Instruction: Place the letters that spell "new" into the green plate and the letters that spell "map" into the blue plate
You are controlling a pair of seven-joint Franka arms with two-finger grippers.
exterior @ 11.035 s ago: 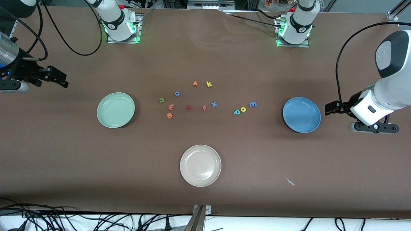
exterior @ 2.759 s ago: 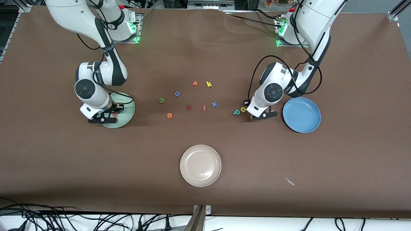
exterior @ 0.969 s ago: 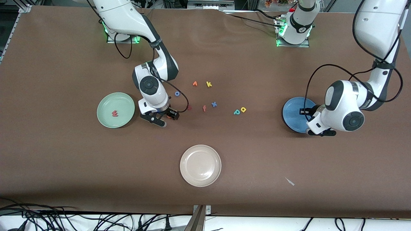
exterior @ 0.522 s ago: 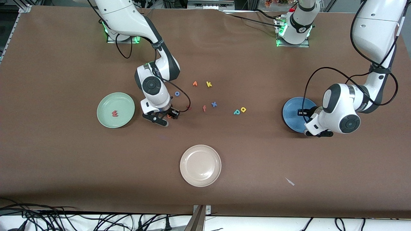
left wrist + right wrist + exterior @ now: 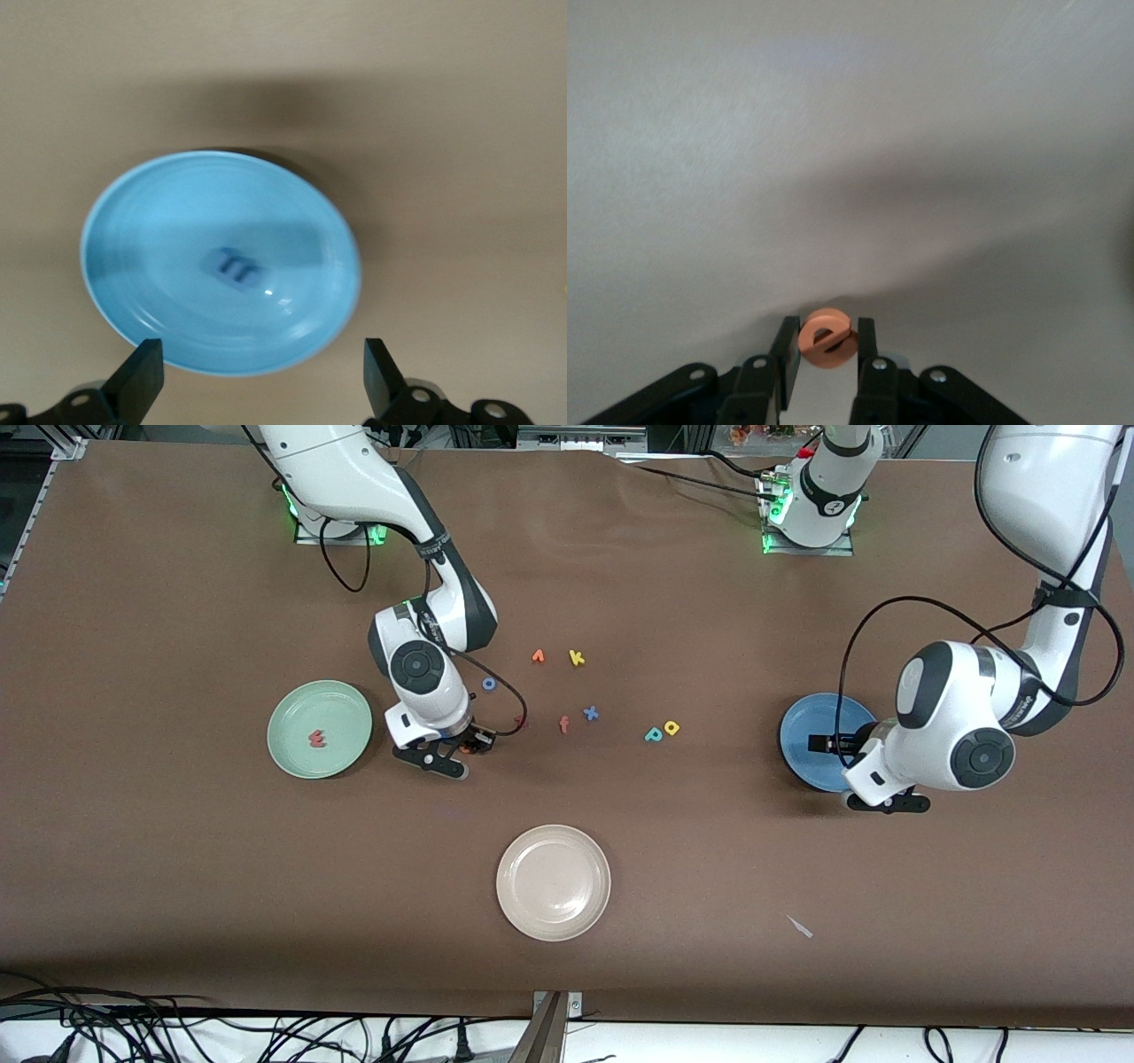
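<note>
My right gripper (image 5: 468, 747) is shut on the orange "e" (image 5: 827, 341), low over the table beside the green plate (image 5: 292, 755). The right wrist view shows the "e" pinched between the two fingertips of that gripper (image 5: 826, 326). The pinkish-red "w" (image 5: 315, 738) lies in the green plate. The right arm hides the green "n". My left gripper (image 5: 828, 742) hangs open over the blue plate (image 5: 797, 731). The left wrist view shows the blue "m" (image 5: 239, 268) lying in the blue plate (image 5: 151, 221), with the left gripper (image 5: 261, 350) empty. The teal "p" (image 5: 653, 734) and yellow "a" (image 5: 671, 727) lie together mid-table.
A blue "o" (image 5: 488, 684), an orange piece (image 5: 538, 656), a yellow "k" (image 5: 577, 658), a blue "x" (image 5: 591, 713), a salmon "f" (image 5: 563, 724) and a dark red "z" (image 5: 521, 722) lie mid-table. A cream plate (image 5: 553, 882) stands nearer the camera.
The right gripper's fingers have shut on the orange "e". The left gripper has opened over the blue plate, releasing the blue "m", and the left wrist has risen a little.
</note>
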